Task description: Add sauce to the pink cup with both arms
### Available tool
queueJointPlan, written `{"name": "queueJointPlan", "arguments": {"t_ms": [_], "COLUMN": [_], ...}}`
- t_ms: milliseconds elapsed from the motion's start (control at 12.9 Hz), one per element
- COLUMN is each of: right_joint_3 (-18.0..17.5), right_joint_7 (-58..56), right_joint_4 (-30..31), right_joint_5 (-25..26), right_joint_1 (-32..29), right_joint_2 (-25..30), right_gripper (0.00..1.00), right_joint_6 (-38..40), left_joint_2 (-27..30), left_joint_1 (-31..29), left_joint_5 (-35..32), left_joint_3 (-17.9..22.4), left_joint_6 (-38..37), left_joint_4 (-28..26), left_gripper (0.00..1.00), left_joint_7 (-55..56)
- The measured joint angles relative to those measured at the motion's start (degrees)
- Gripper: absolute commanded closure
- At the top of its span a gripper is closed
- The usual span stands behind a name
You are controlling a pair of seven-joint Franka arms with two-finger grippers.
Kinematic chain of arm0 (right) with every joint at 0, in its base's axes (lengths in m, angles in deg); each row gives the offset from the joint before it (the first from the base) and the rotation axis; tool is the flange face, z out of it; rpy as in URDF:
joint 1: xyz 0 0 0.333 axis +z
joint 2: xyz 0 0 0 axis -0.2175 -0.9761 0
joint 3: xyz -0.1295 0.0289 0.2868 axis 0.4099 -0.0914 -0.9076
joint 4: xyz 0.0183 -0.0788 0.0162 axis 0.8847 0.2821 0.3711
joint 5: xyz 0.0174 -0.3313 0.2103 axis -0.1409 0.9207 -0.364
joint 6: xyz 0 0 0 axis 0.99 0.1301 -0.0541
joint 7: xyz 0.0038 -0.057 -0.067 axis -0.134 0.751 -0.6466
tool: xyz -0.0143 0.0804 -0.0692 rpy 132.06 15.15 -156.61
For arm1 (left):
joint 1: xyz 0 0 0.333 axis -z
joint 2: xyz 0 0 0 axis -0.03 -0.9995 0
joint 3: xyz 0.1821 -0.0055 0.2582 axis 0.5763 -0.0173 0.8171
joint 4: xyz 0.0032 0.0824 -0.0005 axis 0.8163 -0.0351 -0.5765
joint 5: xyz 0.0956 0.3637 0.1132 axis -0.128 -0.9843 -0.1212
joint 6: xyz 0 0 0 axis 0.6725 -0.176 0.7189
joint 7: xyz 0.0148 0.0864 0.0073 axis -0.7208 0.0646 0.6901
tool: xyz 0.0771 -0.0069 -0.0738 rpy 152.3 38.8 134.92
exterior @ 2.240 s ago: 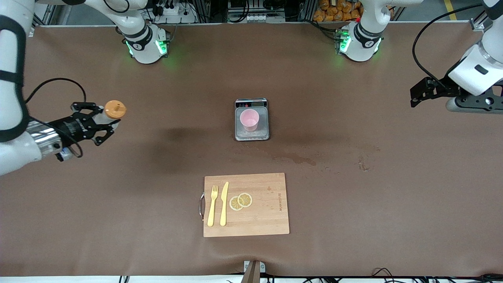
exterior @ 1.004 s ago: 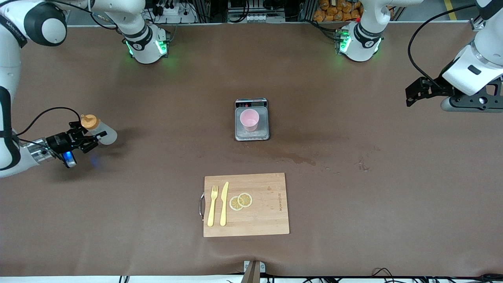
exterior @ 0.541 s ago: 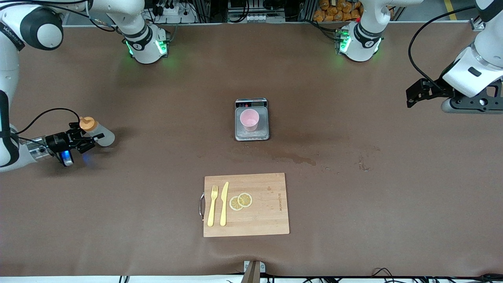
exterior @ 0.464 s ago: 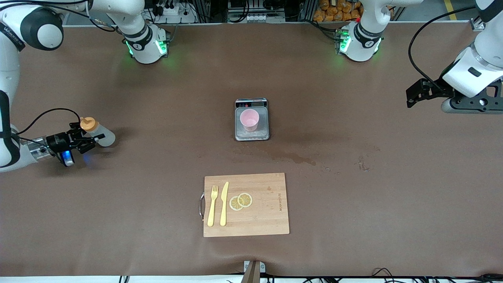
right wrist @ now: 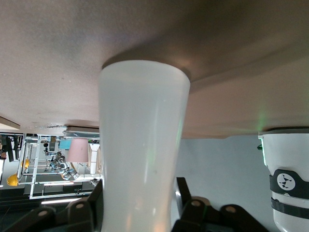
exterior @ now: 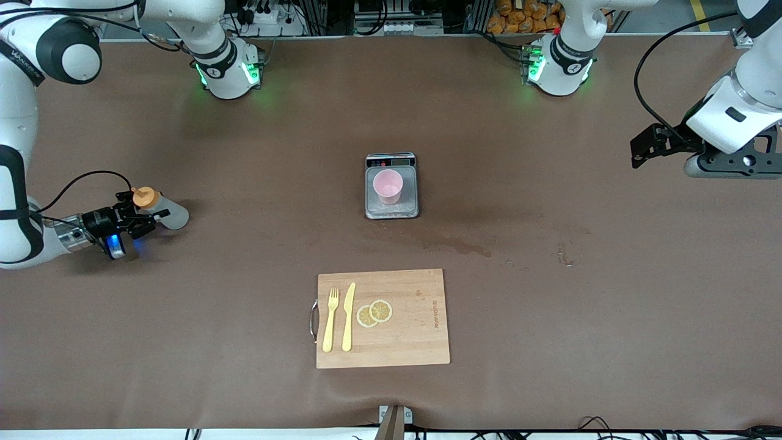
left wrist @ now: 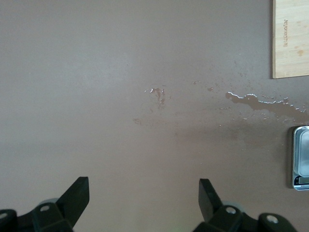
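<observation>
The sauce bottle (exterior: 166, 213), translucent white with an orange cap (exterior: 145, 197), is at the right arm's end of the table, upright, its base down at the table surface. My right gripper (exterior: 145, 214) is opening around the sauce bottle; in the right wrist view its fingers (right wrist: 186, 203) are on both sides of the bottle (right wrist: 142, 150). The pink cup (exterior: 388, 186) stands upright on a small scale (exterior: 391, 211) at the table's middle. My left gripper (exterior: 639, 153) is open and empty, up over the left arm's end of the table, fingers wide apart in the left wrist view (left wrist: 143, 200).
A wooden cutting board (exterior: 415, 330) lies nearer the front camera than the scale, bearing a yellow fork (exterior: 330, 319), a yellow knife (exterior: 348, 316) and two lemon slices (exterior: 374, 313). A wet stain (exterior: 458, 246) lies between board and scale.
My right gripper has come down from the air with the sauce bottle to the table surface, then shifted slightly toward the table's middle. The left arm has barely moved.
</observation>
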Motion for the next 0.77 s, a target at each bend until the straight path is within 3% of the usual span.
{"name": "queueJointPlan", "arguments": {"t_ms": [309,773], "right_joint_3": [0.0,0.0], "right_joint_7": [3.5,12.1], "right_joint_4": [-2.5,-14.3], "right_joint_5": [0.1,1.3], "right_joint_1": [0.0,0.0], "right_joint_2": [0.6,3.6], "right_gripper": [0.0,0.0], "right_joint_6": [1.7,10.4], "left_joint_2": [-0.1,0.7], "left_joint_1": [-0.2,-0.2], "left_joint_5": [0.0,0.0], "left_joint_3": [0.0,0.0], "left_joint_6": [0.0,0.0], "left_joint_4": [0.0,0.1], "left_gripper": [0.0,0.0], "left_joint_7": [0.0,0.0]}}
